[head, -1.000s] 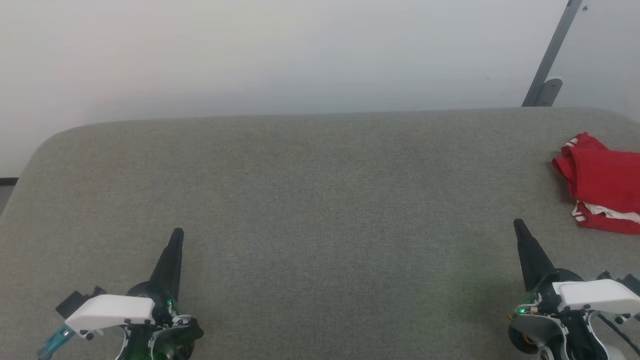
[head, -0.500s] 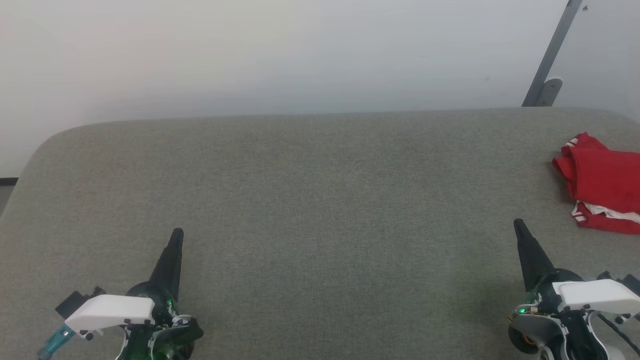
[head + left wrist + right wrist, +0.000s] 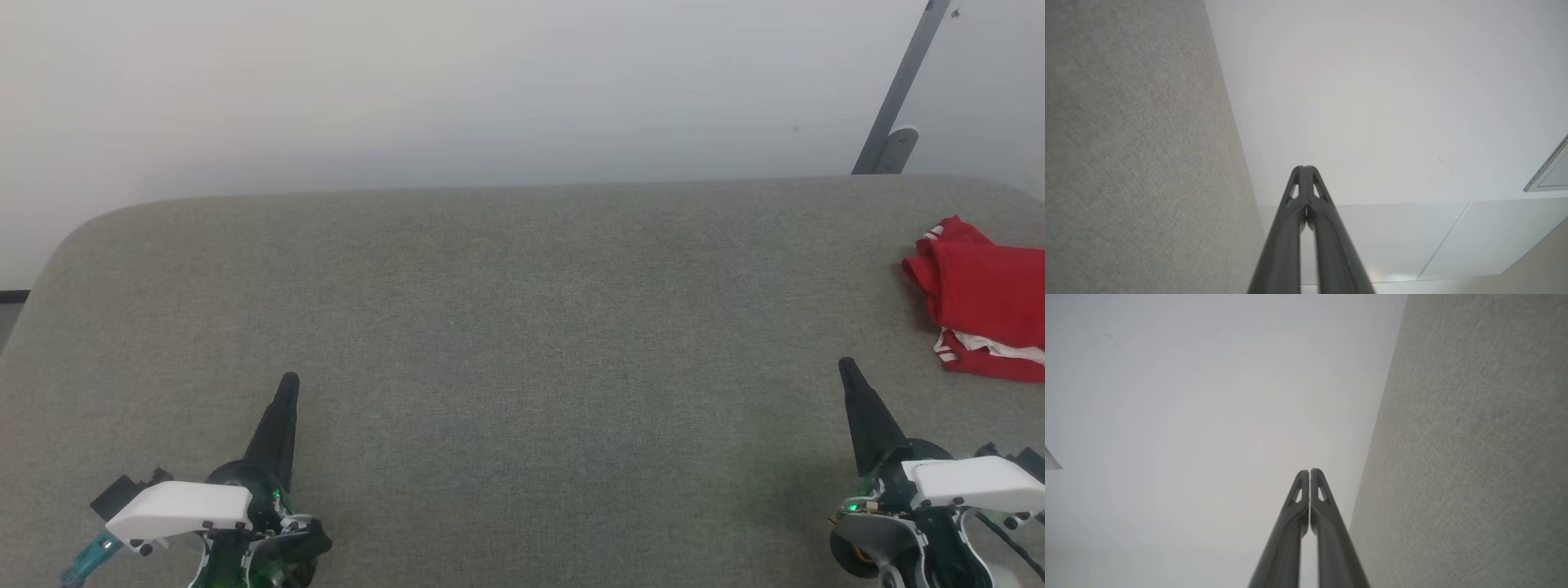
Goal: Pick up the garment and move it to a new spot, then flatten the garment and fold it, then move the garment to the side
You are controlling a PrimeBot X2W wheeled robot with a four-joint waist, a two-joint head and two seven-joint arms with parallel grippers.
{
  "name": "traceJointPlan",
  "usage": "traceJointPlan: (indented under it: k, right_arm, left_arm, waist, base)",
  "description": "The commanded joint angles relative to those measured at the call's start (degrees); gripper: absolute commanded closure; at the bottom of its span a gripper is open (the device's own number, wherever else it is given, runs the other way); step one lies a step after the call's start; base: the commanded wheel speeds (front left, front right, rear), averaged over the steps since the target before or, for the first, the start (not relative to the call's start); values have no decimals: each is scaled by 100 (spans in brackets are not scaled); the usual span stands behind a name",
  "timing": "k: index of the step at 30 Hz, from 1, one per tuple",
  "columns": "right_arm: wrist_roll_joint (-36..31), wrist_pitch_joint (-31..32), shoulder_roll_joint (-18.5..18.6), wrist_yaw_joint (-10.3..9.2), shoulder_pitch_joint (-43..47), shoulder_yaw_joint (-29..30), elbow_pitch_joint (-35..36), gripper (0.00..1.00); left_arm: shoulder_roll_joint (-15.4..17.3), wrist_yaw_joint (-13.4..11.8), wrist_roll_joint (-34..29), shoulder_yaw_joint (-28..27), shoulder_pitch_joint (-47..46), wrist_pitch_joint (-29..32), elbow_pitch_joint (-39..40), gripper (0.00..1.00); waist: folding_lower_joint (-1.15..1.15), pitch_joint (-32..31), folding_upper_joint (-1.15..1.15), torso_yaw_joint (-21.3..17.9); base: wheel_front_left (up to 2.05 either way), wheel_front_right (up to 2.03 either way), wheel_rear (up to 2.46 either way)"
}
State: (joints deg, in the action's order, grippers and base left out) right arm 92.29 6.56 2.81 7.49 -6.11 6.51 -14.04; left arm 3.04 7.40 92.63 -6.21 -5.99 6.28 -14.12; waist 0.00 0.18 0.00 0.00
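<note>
The garment [image 3: 984, 298], red with a bit of white and striped trim showing, lies folded at the far right edge of the grey fabric surface [image 3: 522, 327] in the head view. My left gripper [image 3: 289, 380] rests at the lower left, shut and empty, far from the garment. At the lower right my right gripper [image 3: 846, 364] is shut and empty too, a short way in front and to the left of the garment. In the left wrist view the left gripper [image 3: 1304, 167] has its fingers pressed together. The right wrist view shows the right gripper [image 3: 1309, 470] with its fingers together as well.
A pale wall [image 3: 457, 90] rises behind the surface. A grey metal bar with a bracket [image 3: 898, 106] leans at the back right. The surface's rounded far-left corner [image 3: 90, 224] drops off to the floor.
</note>
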Motion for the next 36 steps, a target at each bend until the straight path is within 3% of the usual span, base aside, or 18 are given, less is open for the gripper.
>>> traceJointPlan:
  k: [1,36]
  right_arm:
    - [24,17,14,0,-31,1,-2,100]
    - [24,16,13,0,-31,0,-2,100]
  left_arm:
    - [-15,16,-9,-28,-55,34,3,100]
    - [-25,16,-21,-37,-56,37,3,100]
  waist:
    - [0,0,0,0]
    - [0,0,0,0]
  base:
    - [0,0,0]
    - [0,0,0]
